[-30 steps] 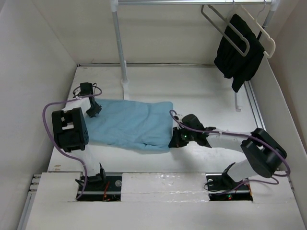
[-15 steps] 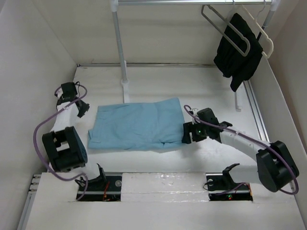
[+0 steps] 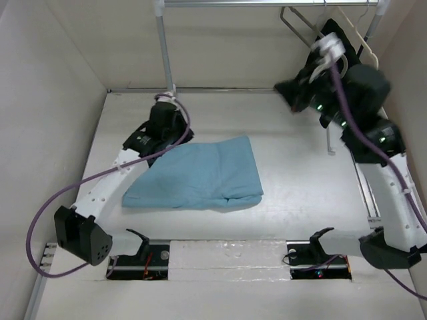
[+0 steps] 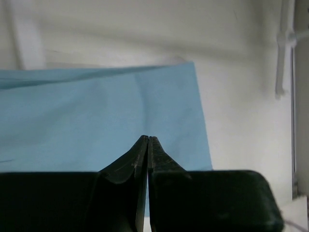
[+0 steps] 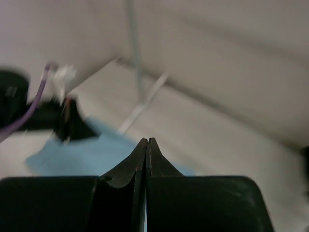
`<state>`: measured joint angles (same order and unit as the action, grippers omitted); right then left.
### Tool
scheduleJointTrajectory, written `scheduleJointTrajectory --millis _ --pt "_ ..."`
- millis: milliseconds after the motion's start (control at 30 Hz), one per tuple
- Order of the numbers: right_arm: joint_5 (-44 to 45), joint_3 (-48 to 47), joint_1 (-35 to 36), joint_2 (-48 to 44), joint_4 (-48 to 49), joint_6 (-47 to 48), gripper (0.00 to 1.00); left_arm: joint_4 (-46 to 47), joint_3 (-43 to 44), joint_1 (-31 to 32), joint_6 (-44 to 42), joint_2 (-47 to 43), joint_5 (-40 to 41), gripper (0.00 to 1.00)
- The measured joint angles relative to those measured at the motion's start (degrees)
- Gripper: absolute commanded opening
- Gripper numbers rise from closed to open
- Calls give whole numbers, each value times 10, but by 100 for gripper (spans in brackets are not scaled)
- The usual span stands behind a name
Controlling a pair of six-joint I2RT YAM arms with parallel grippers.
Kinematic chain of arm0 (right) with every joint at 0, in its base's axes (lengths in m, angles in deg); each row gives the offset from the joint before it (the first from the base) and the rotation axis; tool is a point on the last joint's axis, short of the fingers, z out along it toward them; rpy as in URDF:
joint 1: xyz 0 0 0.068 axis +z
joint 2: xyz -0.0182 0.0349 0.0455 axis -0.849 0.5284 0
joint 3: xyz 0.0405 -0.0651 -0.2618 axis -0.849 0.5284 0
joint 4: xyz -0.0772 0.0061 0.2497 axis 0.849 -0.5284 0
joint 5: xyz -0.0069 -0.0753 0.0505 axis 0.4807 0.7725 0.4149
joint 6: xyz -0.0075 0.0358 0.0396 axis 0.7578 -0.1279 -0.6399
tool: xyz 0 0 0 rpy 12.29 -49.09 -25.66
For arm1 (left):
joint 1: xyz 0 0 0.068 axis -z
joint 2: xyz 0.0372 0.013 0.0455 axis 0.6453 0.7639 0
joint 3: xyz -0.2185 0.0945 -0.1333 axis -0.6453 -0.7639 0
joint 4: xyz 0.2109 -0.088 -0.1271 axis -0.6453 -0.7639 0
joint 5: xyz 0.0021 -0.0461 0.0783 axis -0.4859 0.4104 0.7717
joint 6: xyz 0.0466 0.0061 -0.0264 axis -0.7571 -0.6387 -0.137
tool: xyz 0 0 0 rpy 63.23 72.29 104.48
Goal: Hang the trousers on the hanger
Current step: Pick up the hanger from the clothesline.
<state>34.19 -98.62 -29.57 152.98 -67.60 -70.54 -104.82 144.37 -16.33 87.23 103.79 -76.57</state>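
The light blue trousers (image 3: 200, 175) lie folded flat in the middle of the bench (image 3: 300, 170), with the left fingers (image 4: 137, 157) pressed together and empty over their far left part, while the right fingers (image 5: 137, 159), likewise pressed together and empty, hang raised at the far right near the grey hanger (image 3: 291, 23).

No legible text, label, brand, number or sign in any of the three views; plain unmarked cloth on the trousers (image 3: 200, 175), bare white tabletop (image 3: 293, 167).
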Motion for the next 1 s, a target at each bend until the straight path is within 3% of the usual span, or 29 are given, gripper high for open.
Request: scheduleJointTrajectory --millis 233,333,367,400,467,500,600,833,1000 --pt "-86 -426 -250 203 -26 59 0 -2 37 216 4 80 44 0" --pt "-140 -512 -324 284 -40 55 5 -11 40 281 6 90 62 0" --pt "-155 -511 -343 299 -40 51 8 -11 40 281 6 90 62 0" --pt "-169 -499 -358 307 -39 43 19 -13 40 300 6 89 64 0" --pt "-193 -465 -388 314 -38 24 31 -12 40 302 5 89 64 0" --pt "-204 -459 -402 323 -39 16 46 -12 40 301 3 89 64 0" --pt "-229 -483 -432 356 -48 2 63 -12 40 298 -1 89 64 0" --pt "-252 -447 -445 348 -50 8 68 -5 22 298 -6 89 58 0" --pt "-232 -426 -418 347 -72 43 69 -4 16 297 -6 89 52 0"
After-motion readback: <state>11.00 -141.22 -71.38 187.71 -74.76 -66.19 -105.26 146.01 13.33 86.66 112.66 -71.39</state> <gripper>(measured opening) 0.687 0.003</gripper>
